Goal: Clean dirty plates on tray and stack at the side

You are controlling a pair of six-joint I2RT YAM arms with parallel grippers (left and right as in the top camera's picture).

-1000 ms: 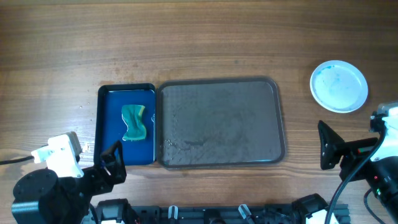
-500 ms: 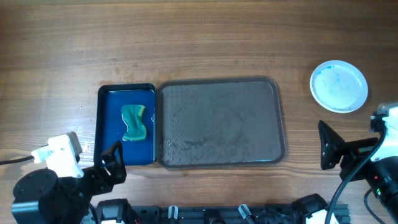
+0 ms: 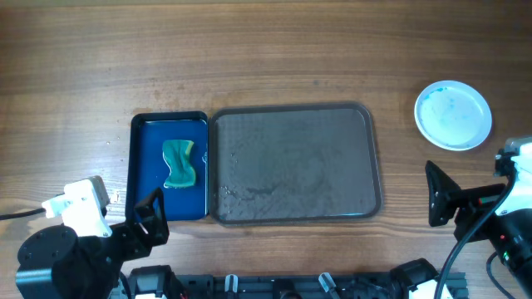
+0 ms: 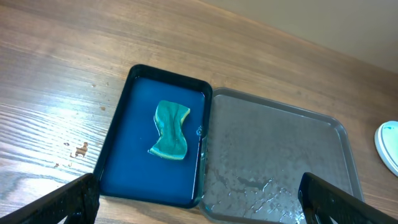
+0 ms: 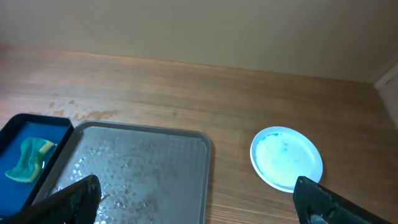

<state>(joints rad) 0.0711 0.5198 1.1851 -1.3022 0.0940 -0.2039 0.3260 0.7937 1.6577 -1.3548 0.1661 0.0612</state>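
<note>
Left claw (image 4: 198, 202) and right claw (image 5: 199, 199) are both spread wide and hold nothing, one off each near corner of the grey tray (image 3: 295, 164). The tray's floor is wet with droplets. A white plate (image 3: 453, 115) with a faint blue smear lies on the table (image 3: 266, 58), well right of the tray's far right corner; whether others lie beneath it I cannot tell. A small blue tray (image 3: 145, 170) with a green sponge (image 3: 179, 163) sits just beside the grey tray's left edge.

High off near corners, left arm (image 3: 79, 212) and right arm (image 3: 517, 162), both jaws wide apart, empty.
</note>
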